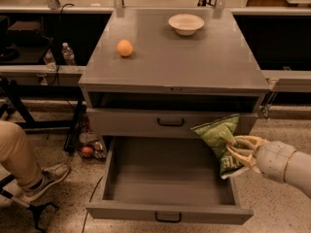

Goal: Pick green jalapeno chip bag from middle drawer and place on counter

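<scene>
Gripper (pixel 237 151) clenched on green jalapeno chip bag (pixel 217 134), pale fingers (pixel 244 141) wrapped around the bag's lower right part. Gripper sat at the right edge of the open middle drawer (pixel 167 211), arm entering from the frame's right side. Bag was held up, tilted, over the drawer's right side, its top corner overlapping the face of the shallower drawer (pixel 146 122) above. Bag was not touching the counter (pixel 194 62). Middle drawer was pulled out fully, nothing else visible inside. On the counter: 1 orange fruit (pixel 125 48) at left and 1 white bowl (pixel 186 24) near the back, well apart. A person's leg (pixel 17 152) and shoe (pixel 46 178) were at far left. 2 water bottles (pixel 67 55) stood on a shelf left of the cabinet.
</scene>
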Tool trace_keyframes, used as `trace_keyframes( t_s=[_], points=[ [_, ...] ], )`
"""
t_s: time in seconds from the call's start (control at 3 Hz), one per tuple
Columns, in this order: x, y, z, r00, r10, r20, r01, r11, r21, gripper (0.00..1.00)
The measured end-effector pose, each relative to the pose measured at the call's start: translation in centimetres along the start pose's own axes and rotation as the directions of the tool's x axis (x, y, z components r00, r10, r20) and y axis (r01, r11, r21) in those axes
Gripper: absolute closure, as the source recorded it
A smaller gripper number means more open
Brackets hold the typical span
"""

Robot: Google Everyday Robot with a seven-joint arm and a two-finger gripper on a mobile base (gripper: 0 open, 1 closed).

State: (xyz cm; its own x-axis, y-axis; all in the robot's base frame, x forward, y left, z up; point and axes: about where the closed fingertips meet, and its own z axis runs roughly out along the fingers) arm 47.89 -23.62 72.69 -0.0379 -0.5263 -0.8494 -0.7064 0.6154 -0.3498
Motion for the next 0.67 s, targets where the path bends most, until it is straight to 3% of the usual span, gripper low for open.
trace_keyframes(
  t_s=[0.33,0.67],
  points=[
    [-0.3,-0.3,0.0,1.000,-0.004,0.003,0.004,1.0000,0.006,1.00],
    [-3.2,-3.6,-0.5,0.999,-0.045,0.027,0.043,0.9971,0.063,1.00]
  ],
)
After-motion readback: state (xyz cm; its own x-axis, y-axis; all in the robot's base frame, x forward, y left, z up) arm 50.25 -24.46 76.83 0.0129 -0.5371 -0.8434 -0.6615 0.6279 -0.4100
